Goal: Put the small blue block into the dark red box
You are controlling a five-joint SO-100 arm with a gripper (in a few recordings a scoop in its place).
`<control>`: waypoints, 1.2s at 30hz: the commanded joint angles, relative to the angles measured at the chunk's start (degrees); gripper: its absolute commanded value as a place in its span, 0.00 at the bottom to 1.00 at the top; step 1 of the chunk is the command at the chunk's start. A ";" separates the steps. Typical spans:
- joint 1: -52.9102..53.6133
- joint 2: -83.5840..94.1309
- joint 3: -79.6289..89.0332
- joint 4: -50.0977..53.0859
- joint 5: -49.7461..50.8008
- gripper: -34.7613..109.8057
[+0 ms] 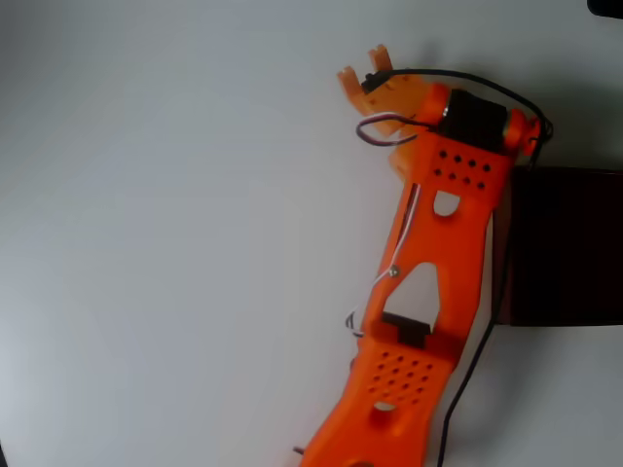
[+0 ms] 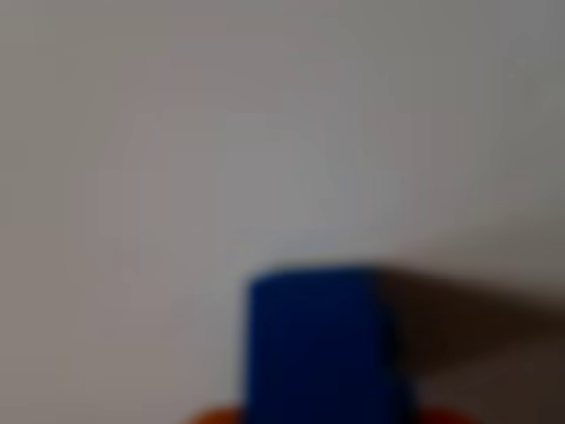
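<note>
One small blue block (image 2: 318,344) sits low and centre in the wrist view, badly blurred, with slivers of orange at the bottom edge on either side of it and a dark shadow stretching to its right. Whether those orange bits are pressing on the block is too soft to judge, so I cannot tell if the gripper is clamped on it or merely close beside it.

From overhead, the gripper (image 1: 365,76) points toward the upper part of the picture, its orange fingers (image 1: 348,82) spread slightly at the tips; the blue cube cannot be made out there, where the arm (image 1: 428,292) covers much of the right half. The dark red box (image 1: 565,248) lies against the right edge, cut off by the frame, its left wall just beside the arm's upper link and well to the right of the fingers. A black cable (image 1: 477,360) loops along the arm.

Left of the arm the pale grey table (image 1: 175,243) is wide open, evenly lit, with soft shading toward the corners.
</note>
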 commanded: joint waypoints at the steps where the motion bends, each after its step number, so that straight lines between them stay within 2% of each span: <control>1: 2.64 7.73 3.08 0.79 -0.97 0.24; 9: 16.88 34.19 22.68 0.79 -7.38 0.24; 16: 27.51 38.14 30.06 -0.18 -10.55 0.24; 22: 29.71 27.51 22.85 -0.18 -12.22 0.26; 25: 30.23 22.50 20.39 0.18 -12.83 0.34; 29: 30.41 19.95 18.54 0.35 -15.29 0.37; 32: 29.36 25.31 21.97 0.53 -17.31 0.37; 36: 28.83 42.19 35.16 0.44 -18.63 0.37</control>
